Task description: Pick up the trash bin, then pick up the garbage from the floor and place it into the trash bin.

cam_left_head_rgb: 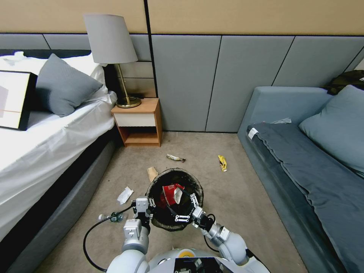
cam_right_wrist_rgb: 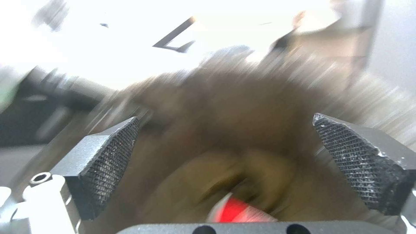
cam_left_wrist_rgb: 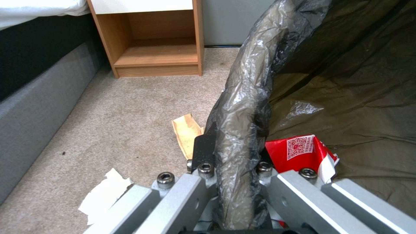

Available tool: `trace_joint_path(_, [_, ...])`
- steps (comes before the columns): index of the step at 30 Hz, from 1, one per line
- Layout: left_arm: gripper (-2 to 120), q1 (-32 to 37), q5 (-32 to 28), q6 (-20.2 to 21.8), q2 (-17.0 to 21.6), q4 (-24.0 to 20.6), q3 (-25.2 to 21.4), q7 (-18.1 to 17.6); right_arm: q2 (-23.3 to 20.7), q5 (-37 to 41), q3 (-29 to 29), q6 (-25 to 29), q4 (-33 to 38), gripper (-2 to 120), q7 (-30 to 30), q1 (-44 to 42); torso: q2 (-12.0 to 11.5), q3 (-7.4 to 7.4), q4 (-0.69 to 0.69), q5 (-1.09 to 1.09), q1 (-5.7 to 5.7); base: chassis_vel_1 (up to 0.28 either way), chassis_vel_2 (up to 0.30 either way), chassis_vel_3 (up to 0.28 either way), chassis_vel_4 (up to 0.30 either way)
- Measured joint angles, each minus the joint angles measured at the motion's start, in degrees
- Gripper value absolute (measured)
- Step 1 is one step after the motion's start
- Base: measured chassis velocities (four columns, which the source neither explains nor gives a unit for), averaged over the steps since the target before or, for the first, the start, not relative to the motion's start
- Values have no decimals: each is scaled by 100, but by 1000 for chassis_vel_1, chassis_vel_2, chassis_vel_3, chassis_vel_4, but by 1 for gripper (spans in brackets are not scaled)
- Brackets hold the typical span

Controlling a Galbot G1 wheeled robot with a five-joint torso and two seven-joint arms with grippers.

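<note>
The trash bin (cam_left_head_rgb: 175,200), lined with a dark bag, hangs in front of me above the floor (cam_left_head_rgb: 235,197). My left gripper (cam_left_head_rgb: 146,204) is shut on the bin's bagged rim (cam_left_wrist_rgb: 242,107). Over the bin's near right side, my right gripper (cam_left_head_rgb: 187,208) is open, its pads (cam_right_wrist_rgb: 110,156) wide apart and nothing between them. A red-and-white wrapper (cam_left_head_rgb: 170,194) (cam_left_wrist_rgb: 301,149) (cam_right_wrist_rgb: 236,211) lies inside the bin. On the carpet lie more garbage: a brown paper scrap (cam_left_head_rgb: 152,173) (cam_left_wrist_rgb: 187,130), a white tissue (cam_left_head_rgb: 124,195) (cam_left_wrist_rgb: 104,195), a small bottle (cam_left_head_rgb: 112,217), a crumpled wrapper (cam_left_head_rgb: 176,157) and a yellow wrapper (cam_left_head_rgb: 222,163).
A bed (cam_left_head_rgb: 49,144) with white sheets runs along the left. A wooden nightstand (cam_left_head_rgb: 138,121) (cam_left_wrist_rgb: 151,42) with a lamp (cam_left_head_rgb: 113,57) stands at the back wall. A grey sofa (cam_left_head_rgb: 303,159) lines the right. Open carpet lies between them.
</note>
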Motion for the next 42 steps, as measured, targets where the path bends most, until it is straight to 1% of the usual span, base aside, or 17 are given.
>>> trace_joint_path(1, [0, -2, 0, 0, -1, 7, -4, 0, 17, -28, 31, -28, 143, 100, 137, -17, 0, 0, 0, -1, 0, 0, 0, 0, 0])
trace_joint_path(2, [0, -2, 0, 0, -1, 7, -4, 0, 17, -28, 31, -28, 143, 100, 137, -17, 0, 0, 0, -1, 0, 0, 0, 0, 0])
trace_joint_path(4, [0, -7, 0, -1, -11, 33, -18, 0, 82, -73, 134, -26, 584, 100, 560, -41, 0, 0, 0, 0, 0, 0, 0, 0, 0])
trace_joint_path(5, [0, -7, 0, -1, -11, 33, -18, 0, 82, -73, 134, -26, 584, 100, 560, -41, 0, 0, 0, 0, 0, 0, 0, 0, 0])
trace_joint_path(7, [0, -8, -1, -3, -19, 34, -38, 1, 145, -92, 241, 9, 913, 100, 855, -49, 0, 0, 1, -1, 0, 0, 0, 0, 0])
trace_joint_path(8, [0, -8, -1, -3, -19, 34, -38, 1, 145, -92, 241, 9, 913, 100, 855, -49, 0, 0, 1, -1, 0, 0, 0, 0, 0])
trace_joint_path(10, [0, -9, -5, -3, -28, 34, -65, 0, 244, -108, 421, 106, 1175, 100, 1127, -75, 0, 0, 0, 0, 0, 0, 0, 0, 0])
trace_joint_path(12, [0, -9, -7, -4, -31, 34, -74, 0, 277, -112, 476, 145, 1225, 100, 1215, -103, 0, 0, 1, -1, 0, 0, 0, 0, 0])
trace_joint_path(14, [0, -9, -14, -5, -35, 32, -85, 0, 371, -130, 640, 301, 1263, 100, 1493, -214, 0, 0, 0, 0, 0, 0, 0, 0, 0])
trace_joint_path(16, [0, -10, -16, -5, -36, 31, -86, -1, 407, -142, 710, 371, 1239, 100, 1566, -248, 0, 0, -1, -1, 0, 0, 0, 0, 0])
trace_joint_path(20, [0, -5, -19, -10, -38, 27, -91, -1, 589, -177, 1225, 729, 965, 100, 1696, -442, 0, 0, 0, 0, 0, 0, 0, 0, 0])
trace_joint_path(21, [0, -5, -19, -10, -38, 27, -91, -1, 589, -177, 1225, 729, 965, 100, 1696, -442, 0, 0, 0, 0, 0, 0, 0, 0, 0])
trace_joint_path(24, [0, 0, -28, -21, -42, 23, -122, -4, 754, -174, 1543, 928, 727, 100, 1837, -592, 0, 0, 0, 0, 0, 0, 0, 0, 0])
trace_joint_path(25, [0, 0, -28, -21, -42, 23, -122, -4, 754, -174, 1543, 928, 727, 100, 1837, -592, 0, 0, 0, 0, 0, 0, 0, 0, 0])
trace_joint_path(28, [0, -9, -36, -22, -46, 10, -129, -3, 895, -177, 1802, 1070, 462, 100, 1971, -764, 0, 0, 0, 0, 0, 0, 0, 0, 0])
trace_joint_path(32, [0, -14, -38, -24, -44, 5, -136, -3, 984, -164, 1987, 1215, 188, 100, 2055, -980, 0, 0, 0, 0, 0, 0, 0, 0, 0])
trace_joint_path(42, [0, -1, -40, -31, -32, -28, -117, -3, 1084, -145, 2129, 1347, -135, 100, 2097, -1056, 0, 0, 0, 0, 0, 0, 0, 0, 0])
